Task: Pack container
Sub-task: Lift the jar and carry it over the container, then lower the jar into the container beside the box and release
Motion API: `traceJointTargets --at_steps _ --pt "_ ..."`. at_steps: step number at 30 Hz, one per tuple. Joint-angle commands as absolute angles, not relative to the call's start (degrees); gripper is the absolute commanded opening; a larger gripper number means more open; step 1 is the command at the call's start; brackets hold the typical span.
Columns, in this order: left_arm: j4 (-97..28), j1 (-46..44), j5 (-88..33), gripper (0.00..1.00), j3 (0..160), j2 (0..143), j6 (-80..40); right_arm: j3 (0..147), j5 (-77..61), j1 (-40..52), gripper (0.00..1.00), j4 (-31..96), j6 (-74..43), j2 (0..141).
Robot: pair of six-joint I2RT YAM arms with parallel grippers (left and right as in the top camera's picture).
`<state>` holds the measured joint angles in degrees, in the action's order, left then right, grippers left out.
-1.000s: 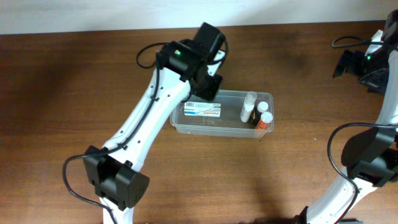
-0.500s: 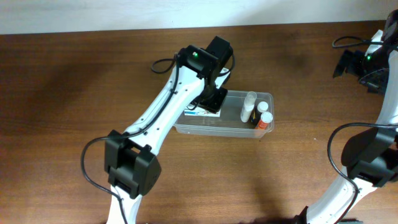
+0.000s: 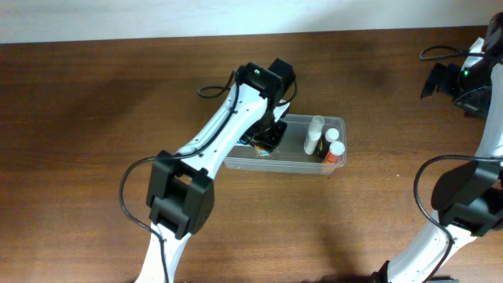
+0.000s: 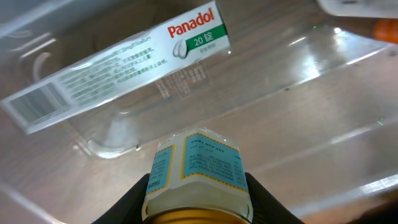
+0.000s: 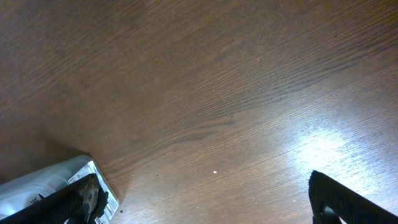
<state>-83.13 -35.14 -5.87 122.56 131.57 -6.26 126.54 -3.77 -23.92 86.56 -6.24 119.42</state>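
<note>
Since a second ago the left arm has moved down and back, so its left pincer [image 4: 198, 198] has gone from the far left corner of the container [image 3: 297, 159] to a spot above its left half, hiding most of the Panadol box [image 4: 118, 65] from overhead. The container sits on the bench [image 3: 94, 118] a little right of centre, its long sides running left to right, in the same place as before. The left pincer is clamped on a small bottle [image 4: 199, 163] with a pale blue label and a gold cap, a finger pressing on either side. The wrist view shows the bottle inside the container's outline, near the box lying flat on the clear floor; whether it touches that floor cannot be told. At the right end of the container lie a slim white bottle [image 3: 314, 134], a white-capped bottle [image 3: 332, 134] and an orange bottle [image 3: 335, 155], close together. The right pincer [image 5: 202, 194] hangs far off at the right edge over bare wood, its fingers wide apart and holding nothing, with the container's labelled end showing beside its left finger.
</note>
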Motion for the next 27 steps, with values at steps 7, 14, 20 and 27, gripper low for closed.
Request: traceJointTargets --at_steps 7,14,20,27 --pt "-83.05 -35.48 -6.87 0.34 122.87 134.04 -6.76 127.52 -3.88 -23.81 0.98 86.54 -6.94 118.43" --pt "-83.02 -35.48 -6.87 0.35 122.87 134.04 -6.76 127.52 -3.88 -23.81 0.98 86.56 -6.94 118.43" --pt "-83.05 -35.48 -6.90 0.35 122.87 134.04 -6.76 127.52 -3.88 -23.81 0.98 86.56 -6.94 118.43" --pt "-83.20 -35.48 -6.90 0.35 122.87 134.06 -6.79 127.52 -3.88 -23.81 0.98 86.54 -6.94 118.43"
